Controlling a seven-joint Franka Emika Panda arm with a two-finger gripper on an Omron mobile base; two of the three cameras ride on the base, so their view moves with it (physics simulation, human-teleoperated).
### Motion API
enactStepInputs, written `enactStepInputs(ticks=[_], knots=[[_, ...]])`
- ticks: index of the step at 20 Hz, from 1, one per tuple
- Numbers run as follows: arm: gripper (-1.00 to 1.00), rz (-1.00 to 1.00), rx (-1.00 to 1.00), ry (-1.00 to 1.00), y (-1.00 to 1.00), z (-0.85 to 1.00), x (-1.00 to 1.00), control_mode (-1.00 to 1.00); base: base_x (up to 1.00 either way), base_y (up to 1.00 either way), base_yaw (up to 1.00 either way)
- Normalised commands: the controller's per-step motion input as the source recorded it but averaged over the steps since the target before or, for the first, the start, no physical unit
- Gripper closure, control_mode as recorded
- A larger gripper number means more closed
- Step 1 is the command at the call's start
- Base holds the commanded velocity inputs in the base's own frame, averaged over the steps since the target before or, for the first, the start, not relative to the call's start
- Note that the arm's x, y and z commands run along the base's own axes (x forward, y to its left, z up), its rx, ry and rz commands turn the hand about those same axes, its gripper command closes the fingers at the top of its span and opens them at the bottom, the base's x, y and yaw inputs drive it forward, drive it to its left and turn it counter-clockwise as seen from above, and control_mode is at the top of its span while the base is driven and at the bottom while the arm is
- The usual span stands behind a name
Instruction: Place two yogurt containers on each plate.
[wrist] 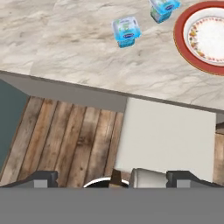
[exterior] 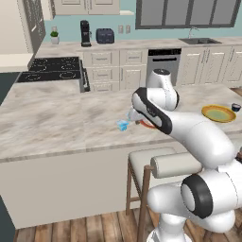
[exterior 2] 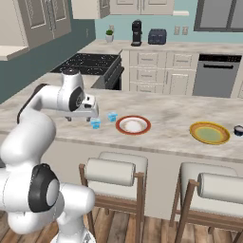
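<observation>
The gripper point(wrist: 112, 177) hangs just past the near edge of the marble counter point(exterior 2: 161, 114), over the wooden floor point(wrist: 65, 140) and the pale seat of a bar stool point(wrist: 166, 135). Its two dark finger tips point(wrist: 43, 178) stand far apart at the bottom of the hand view, jaws wide open, with nothing between them.

On the counter, close to its near edge, sits a pale blue yogurt cup point(wrist: 126, 31), upright and alone on the bare marble. A second pale blue cup point(wrist: 162, 8) stands a little farther in, just beside the white plate with the red-orange rim point(wrist: 181, 41) but not on it. In the right base view the same two cups point(exterior 2: 96, 123) point(exterior 2: 112, 116) lie between the robot's hand and that plate point(exterior 2: 133, 125), the nearer one just beside the hand. The plate carries nothing.

Farther along the counter toward its right end rests the yellow plate with the greenish centre point(exterior 2: 209, 133), also bare. Just beyond it, near the right edge of the counter, a dark navy cup with a lighter top point(exterior 2: 238, 130) stands on the marble, apart from the plate; the left base view shows it too point(exterior: 236, 107).

Against the left wall stands a stove, and against the far wall a dishwasher point(exterior 2: 214, 76), a coffee machine point(exterior 2: 136, 33) and a toaster point(exterior 2: 157, 36).
</observation>
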Motion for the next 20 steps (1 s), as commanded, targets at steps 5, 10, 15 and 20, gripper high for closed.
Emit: enactStepInputs(ticks=[5, 10, 15, 20], knots=[[-1.0, 0.01, 0.0, 0.02, 0.13, -0.15, 0.33, -1.0, 0.0, 0.0, 0.0], [-1.0, 0.0, 0.0, 0.01, 0.07, -0.08, 0.29, -1.0, 0.0, 0.0, 0.0], [-1.0, 0.02, 0.0, 0.0, 0.0, 0.0, 0.17, -1.0, 0.0, 0.0, 0.0], [-1.0, 0.01, 0.0, 0.0, 0.0, -0.05, 0.1, -1.0, 0.0, 0.0, 0.0]])
